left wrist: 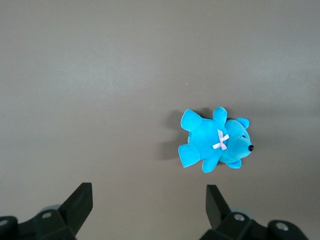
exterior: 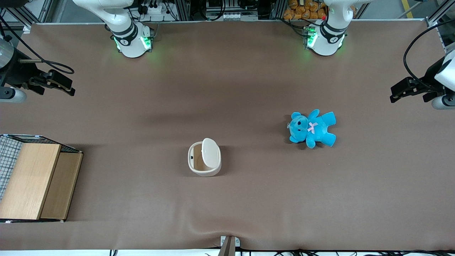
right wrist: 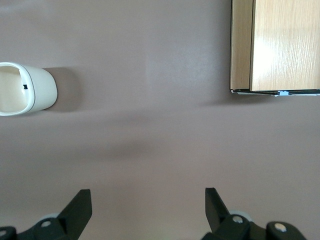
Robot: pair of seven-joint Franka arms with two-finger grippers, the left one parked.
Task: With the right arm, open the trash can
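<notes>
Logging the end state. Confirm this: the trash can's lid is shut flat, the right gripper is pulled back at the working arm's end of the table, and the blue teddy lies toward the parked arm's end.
Not quite: the lid is raised, leaving the trash can open with its brownish inside showing in the front view. The rest stands: the right gripper sits open at the working arm's end, touching nothing, and the blue teddy lies toward the parked arm's end.
</notes>
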